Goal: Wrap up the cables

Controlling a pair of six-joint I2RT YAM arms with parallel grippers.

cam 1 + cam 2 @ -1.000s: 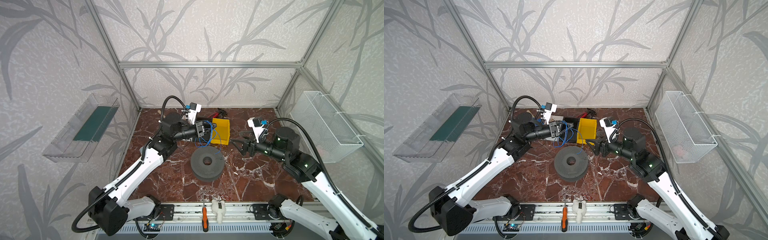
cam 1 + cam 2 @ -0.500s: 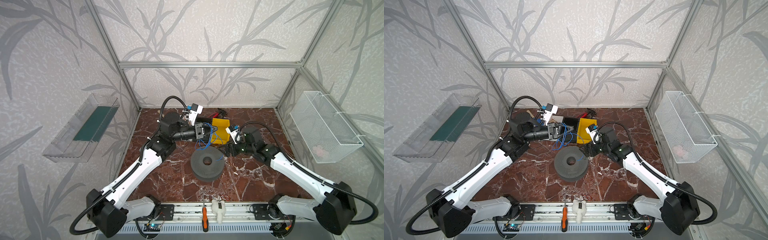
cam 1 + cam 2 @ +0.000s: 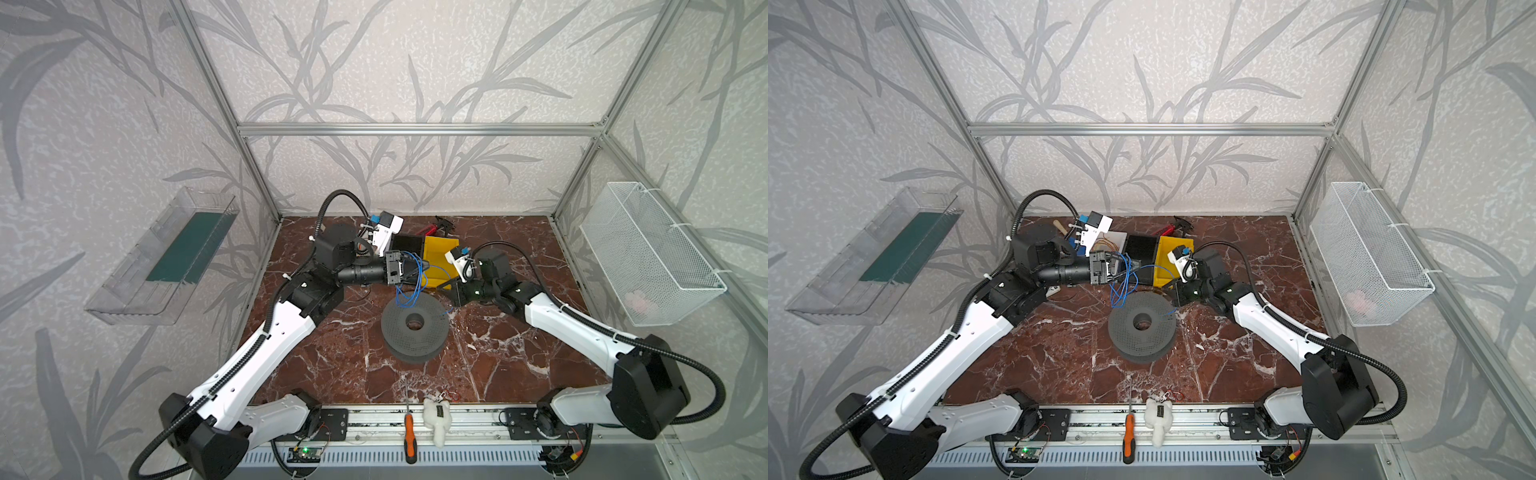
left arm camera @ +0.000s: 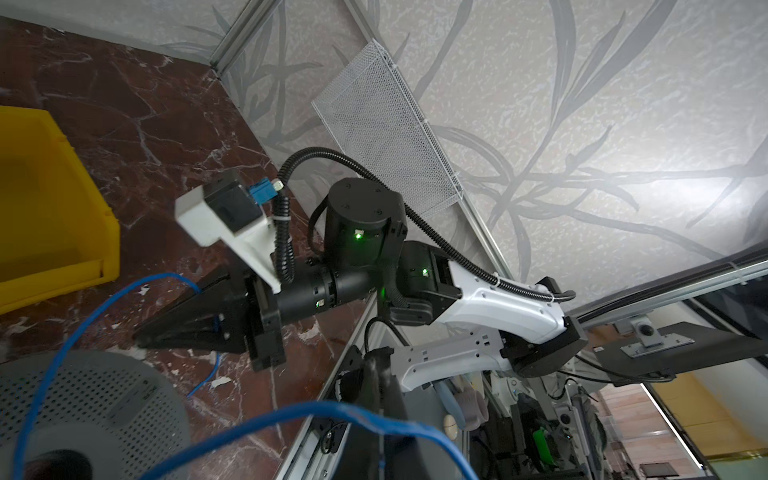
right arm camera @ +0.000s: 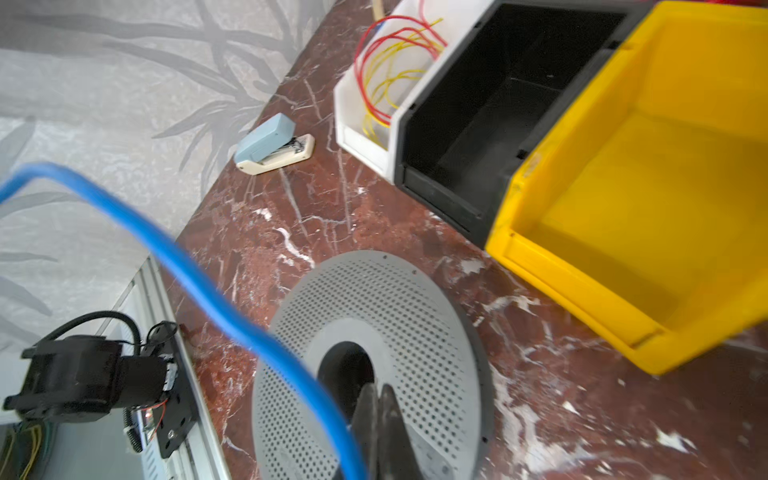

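The blue cable (image 3: 405, 297) hangs in loose loops from my left gripper (image 3: 415, 270), which is shut on it high above the far edge of the grey perforated spool (image 3: 399, 332). In the left wrist view the cable (image 4: 332, 409) crosses the closed left gripper (image 4: 380, 357). My right gripper (image 3: 448, 292) sits at the spool's far right edge, fingers pressed together. The cable (image 4: 195, 286) enters between its fingers (image 4: 166, 328) near their base, and a short free end (image 4: 203, 382) comes out below. In the right wrist view the cable (image 5: 199, 282) runs alongside the shut right gripper (image 5: 380, 399).
Yellow bin (image 3: 440, 249), black bin (image 3: 407, 243) and a white bin (image 5: 353, 133) of red and yellow wires stand behind the spool. A stapler (image 5: 274, 145) lies at the back left. A screwdriver (image 3: 409, 432) and white toy (image 3: 434, 419) lie on the front rail. A wire basket (image 3: 648, 257) hangs on the right wall.
The right arm swung in from the right to the spool's far edge, and its gripper went from open to shut round the cable. The left gripper stayed put, still holding the loops.
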